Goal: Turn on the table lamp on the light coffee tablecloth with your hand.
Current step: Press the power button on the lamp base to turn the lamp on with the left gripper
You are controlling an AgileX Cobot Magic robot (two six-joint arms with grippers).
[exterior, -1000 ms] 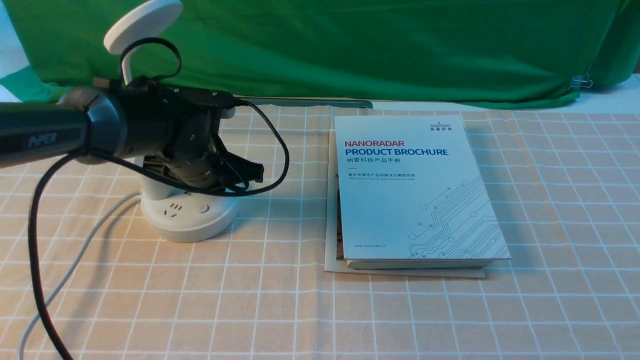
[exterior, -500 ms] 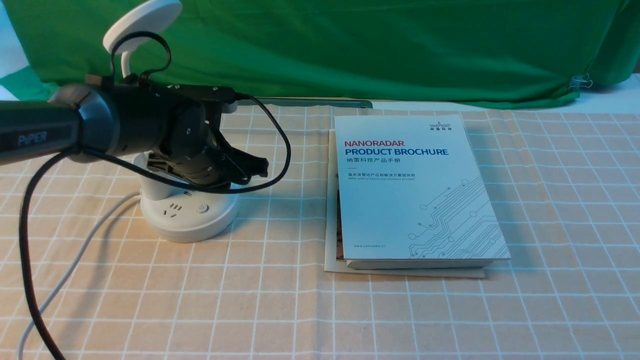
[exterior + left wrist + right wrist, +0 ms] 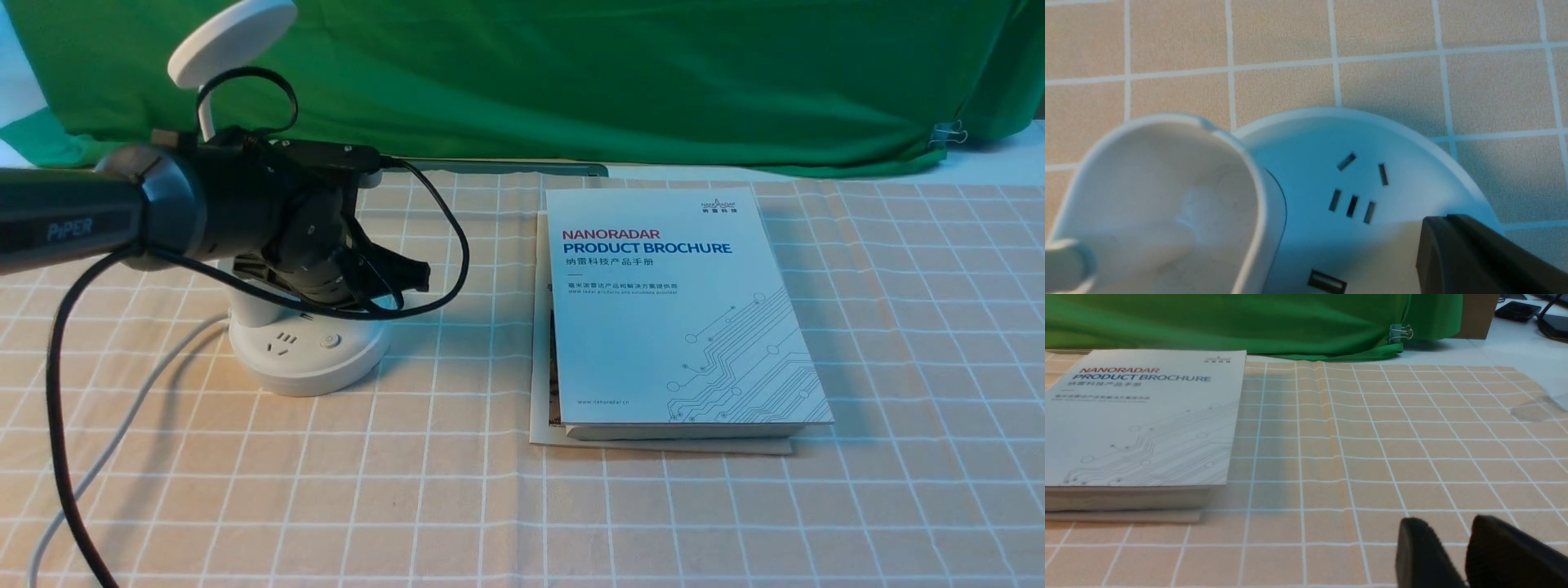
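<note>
Since half a second ago the left arm (image 3: 82,219) has slid a little to the right and dipped. The left claw (image 3: 415,278) now sits lower over the lamp (image 3: 306,359) base, almost where it was a second ago. That small rise and fall looks like a try at a switch, yet the lamp head (image 3: 233,41) shows no glow I can make out, so I judge the lamp not yet lit.

The lamp stands on the checked tablecloth (image 3: 457,490) at the robot's left, well apart from the brochure (image 3: 678,310). The arm reaches in level from the left edge with its wrist bent. Its claw points mostly down and hovers over the rear right of the base. The round button (image 3: 330,340) lies nearer the camera, uncovered.

The left claw is together — the wrist view shows only one dark shape. The right claw (image 3: 1468,559) hangs low over bare cloth, fingers apart, holding nothing.
</note>
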